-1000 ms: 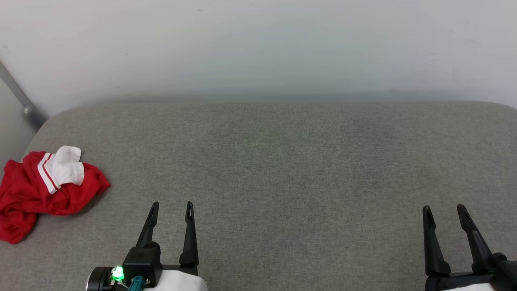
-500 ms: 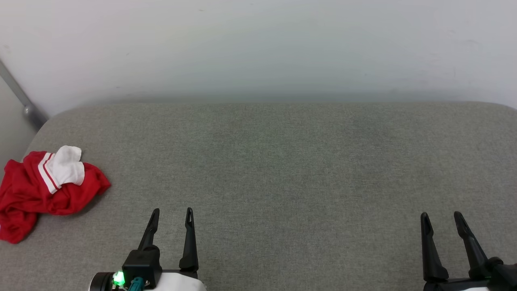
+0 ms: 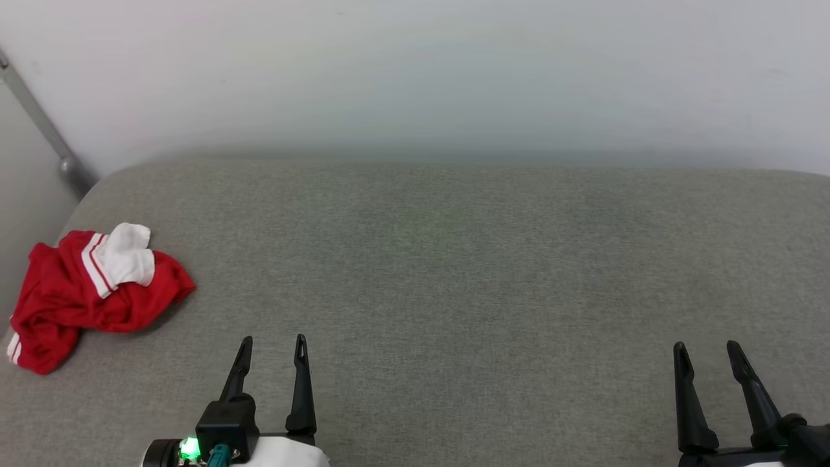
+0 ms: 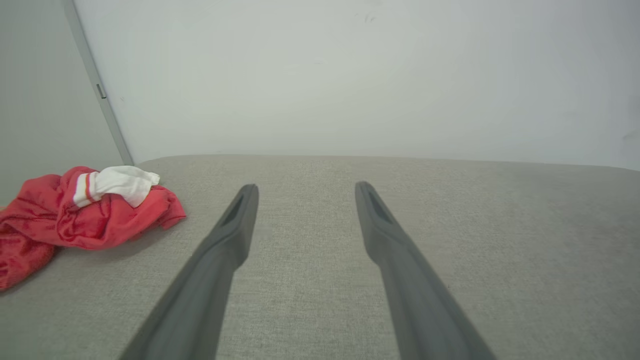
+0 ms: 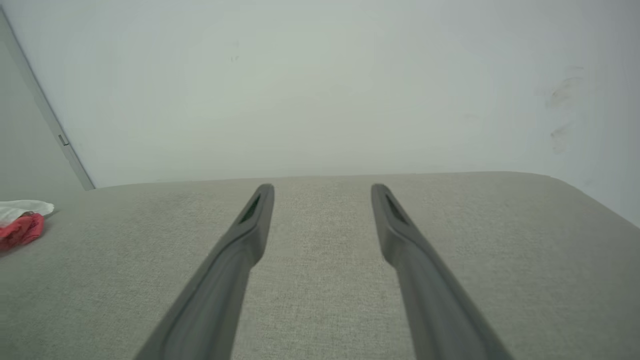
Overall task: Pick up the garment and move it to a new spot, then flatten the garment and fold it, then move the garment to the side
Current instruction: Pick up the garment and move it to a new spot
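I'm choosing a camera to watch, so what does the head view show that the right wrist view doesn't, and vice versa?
Head view, of the two: the left claw, open, and the crumpled garment nearly whole. Right wrist view, of the two: scuff marks on the wall and the grey cushion's rounded right end. Shared: the open right claw, cushion, wall, an edge of the garment.

Head camera: high, facing down onto the grey cushion (image 3: 454, 272). 2 wrist cameras: low over it, facing the white wall (image 4: 350, 75). All 3 share the left-edge garment (image 3: 97, 308).
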